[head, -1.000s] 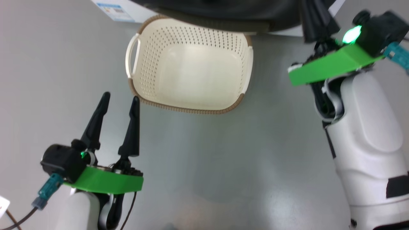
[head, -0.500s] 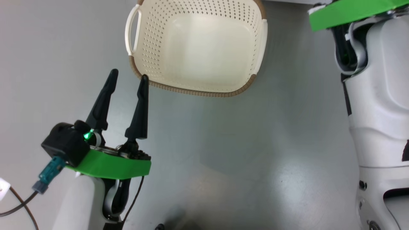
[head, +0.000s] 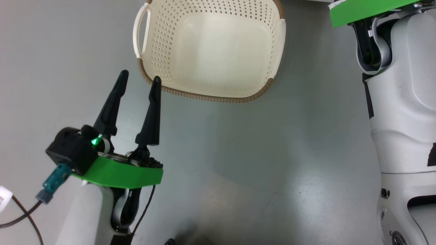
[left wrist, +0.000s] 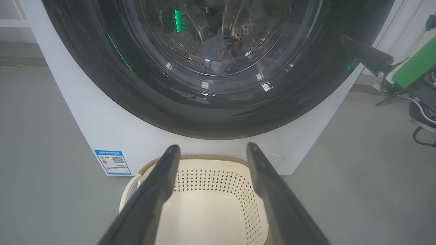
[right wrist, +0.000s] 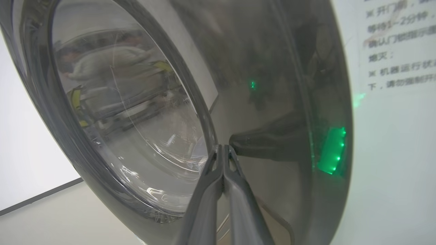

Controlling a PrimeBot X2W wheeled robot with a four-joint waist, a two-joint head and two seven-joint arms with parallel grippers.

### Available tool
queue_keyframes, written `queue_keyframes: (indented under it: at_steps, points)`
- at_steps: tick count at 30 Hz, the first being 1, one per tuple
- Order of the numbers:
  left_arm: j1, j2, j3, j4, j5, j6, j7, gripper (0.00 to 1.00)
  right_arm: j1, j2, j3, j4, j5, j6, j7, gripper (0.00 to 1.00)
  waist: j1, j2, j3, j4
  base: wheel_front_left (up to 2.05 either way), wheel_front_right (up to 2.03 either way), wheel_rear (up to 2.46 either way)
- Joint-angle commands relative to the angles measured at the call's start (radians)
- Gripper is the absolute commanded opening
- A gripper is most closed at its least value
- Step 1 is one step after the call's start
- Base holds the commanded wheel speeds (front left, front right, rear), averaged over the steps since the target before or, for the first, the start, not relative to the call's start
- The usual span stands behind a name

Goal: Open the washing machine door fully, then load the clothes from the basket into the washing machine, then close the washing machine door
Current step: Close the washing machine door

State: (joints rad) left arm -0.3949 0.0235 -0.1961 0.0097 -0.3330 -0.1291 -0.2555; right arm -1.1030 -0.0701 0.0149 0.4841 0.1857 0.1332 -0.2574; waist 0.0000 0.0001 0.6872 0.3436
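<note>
Presently: left gripper (head: 140,75) splayed empty by the basket (head: 204,97) rim, right gripper (right wrist: 223,148) pinched shut at the washing machine door (right wrist: 272,85).

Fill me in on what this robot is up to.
The robot is finishing a laundry load. The basket sits empty on the floor before the washing machine. The clothes lie inside, seen through the glass of the washing machine door, which looks closed or nearly so. The right gripper, shut, has its tips against the door's black rim. The left gripper hangs open beside the basket.
</note>
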Motion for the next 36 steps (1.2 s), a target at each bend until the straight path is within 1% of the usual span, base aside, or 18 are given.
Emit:
queue_keyframes:
  at_steps: [1, 8, 17, 22, 29, 36]
  points:
    - [0.001, 0.027, 0.032, -0.018, -0.003, -0.002, -0.006, 1.0, -0.015, 0.02, 0.001, -0.029, -0.002, -0.002, -0.004, 0.0, 0.0, -0.0001, -0.01, -0.008, 0.0, 0.0, 0.0]
    - [0.016, 0.027, 0.05, -0.01, 0.005, -0.002, -0.006, 1.0, 0.063, 0.016, 0.066, -0.019, 0.092, -0.002, -0.004, 0.0, 0.0, -0.0001, -0.057, -0.031, 0.0, 0.0, 0.0]
    - [0.047, 0.027, 0.092, -0.011, 0.031, -0.002, -0.006, 1.0, 0.221, -0.025, 0.132, -0.088, 0.184, -0.002, -0.004, 0.0, 0.0, -0.0001, -0.116, -0.083, 0.0, 0.0, 0.0]
    - [0.063, 0.027, 0.114, -0.016, 0.052, -0.002, -0.006, 1.0, 0.31, -0.037, 0.145, -0.134, 0.208, -0.002, -0.004, 0.0, 0.0, -0.0001, -0.151, -0.114, 0.0, 0.0, 0.0]
    - [0.091, 0.027, 0.145, -0.021, 0.08, -0.002, -0.006, 1.0, 0.412, -0.053, 0.139, -0.205, 0.21, -0.002, -0.004, 0.0, 0.0, -0.0001, -0.204, -0.155, 0.0, 0.0, 0.0]
    - [0.128, 0.035, 0.173, -0.015, 0.092, -0.002, -0.006, 1.0, 0.492, -0.052, 0.13, -0.235, 0.211, -0.002, -0.004, 0.0, 0.0, -0.0001, -0.258, -0.193, 0.0, 0.0, 0.0]
